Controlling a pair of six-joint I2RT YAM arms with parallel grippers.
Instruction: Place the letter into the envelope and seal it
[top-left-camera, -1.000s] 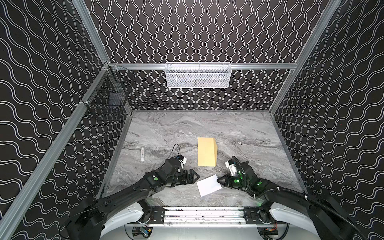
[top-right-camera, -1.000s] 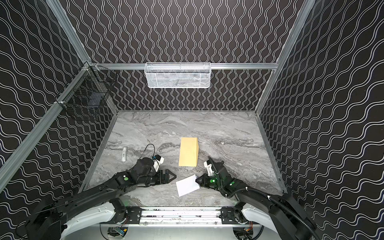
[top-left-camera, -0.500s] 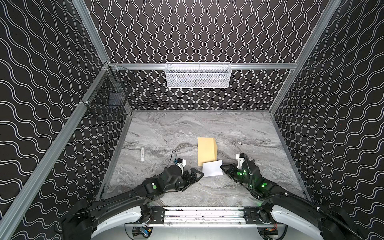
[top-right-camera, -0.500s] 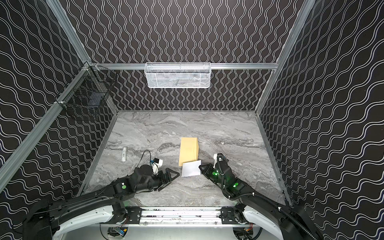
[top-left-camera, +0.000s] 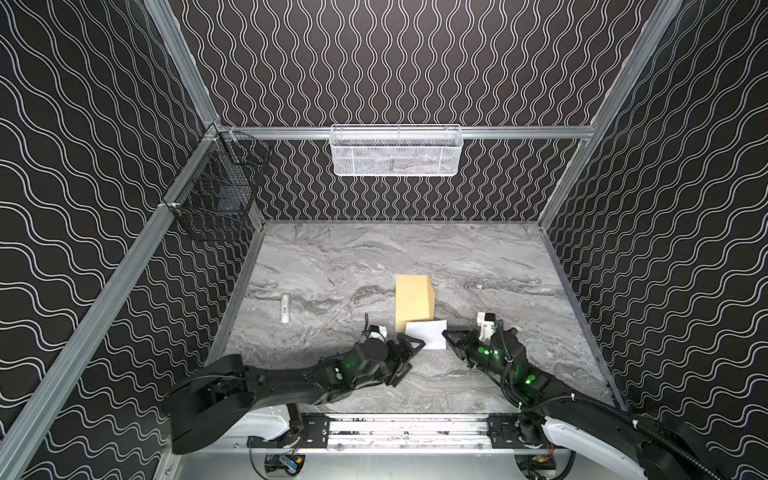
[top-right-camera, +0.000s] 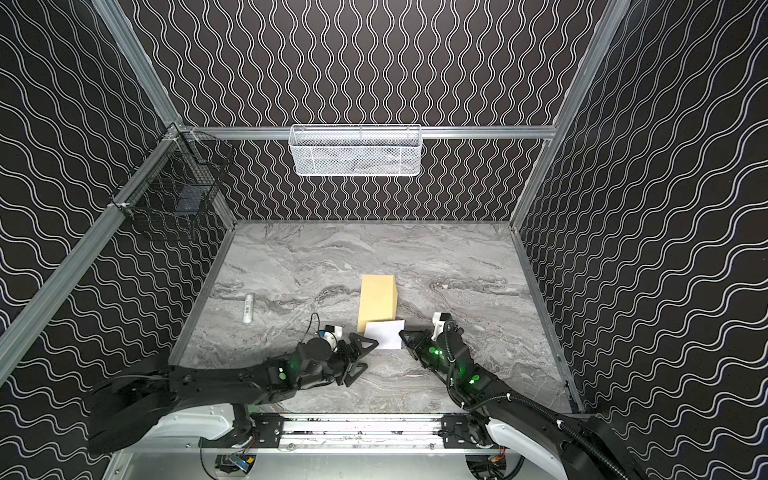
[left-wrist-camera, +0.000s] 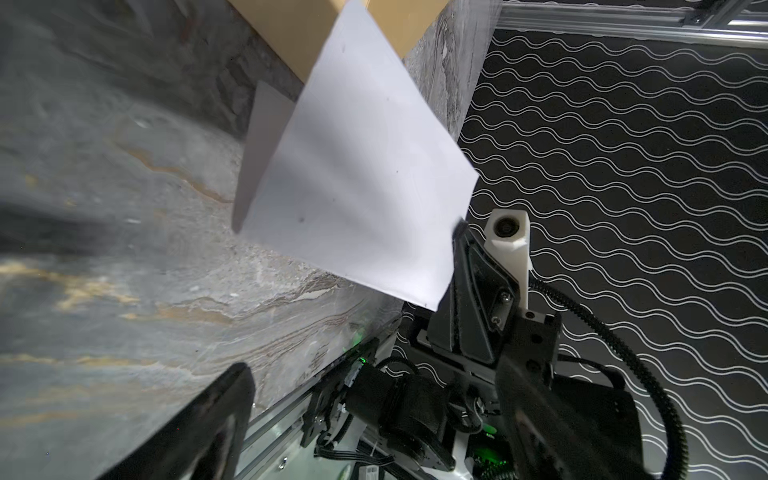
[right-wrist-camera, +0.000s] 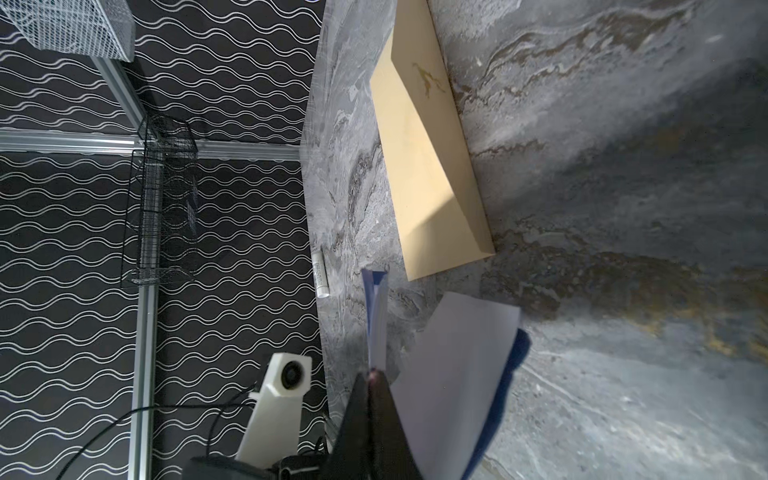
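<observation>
Clamps the right hand (top-left-camera: 447, 336) on one edge of the folded letter (top-left-camera: 424, 333), white back up, at the near end of the envelope (top-left-camera: 413, 299). Holds the left hand (top-left-camera: 409, 357) spread wide and empty; near-left of the envelope.

A grey marble-patterned tabletop (top-left-camera: 353, 257) (top-right-camera: 311, 257) fills the floor of the cell. A tan envelope (top-left-camera: 413, 301) (top-right-camera: 377, 301) lies flat on it near the middle, its long sides running front to back. The right wrist view shows a small dark-gold mark on its face (right-wrist-camera: 424, 166). Well apart to the left, near the left edge, lies a small white tube (top-left-camera: 285, 307) (top-right-camera: 248, 308).
</observation>
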